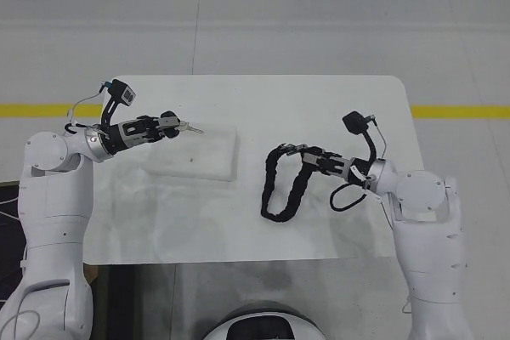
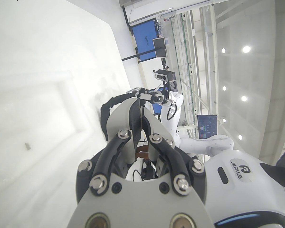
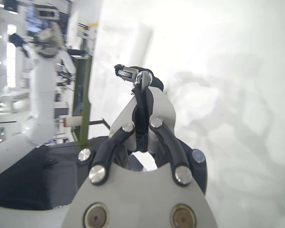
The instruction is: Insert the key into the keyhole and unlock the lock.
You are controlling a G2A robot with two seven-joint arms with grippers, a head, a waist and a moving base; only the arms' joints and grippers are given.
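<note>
A small metal key (image 1: pixel 192 129) is pinched in my left gripper (image 1: pixel 178 127), which hovers over the table's left side. In the left wrist view the key's thin blade (image 2: pixel 141 117) stands edge-on between the shut pads. A black cable lock (image 1: pixel 282 185) hangs in a loop over mid-table, and my right gripper (image 1: pixel 313 160) is shut on its upper end. The right wrist view shows the black sleeve (image 3: pixel 141 112) clamped between the fingers, with the metal lock head (image 3: pixel 134 75) sticking out past the tips. The two grippers face each other, well apart.
A flat white foam pad (image 1: pixel 197 155) lies on the white table (image 1: pixel 323 102) under and beside the key. A loose black cable (image 1: pixel 347 201) hangs by the right wrist. A yellow floor line (image 1: pixel 459 110) runs behind the table.
</note>
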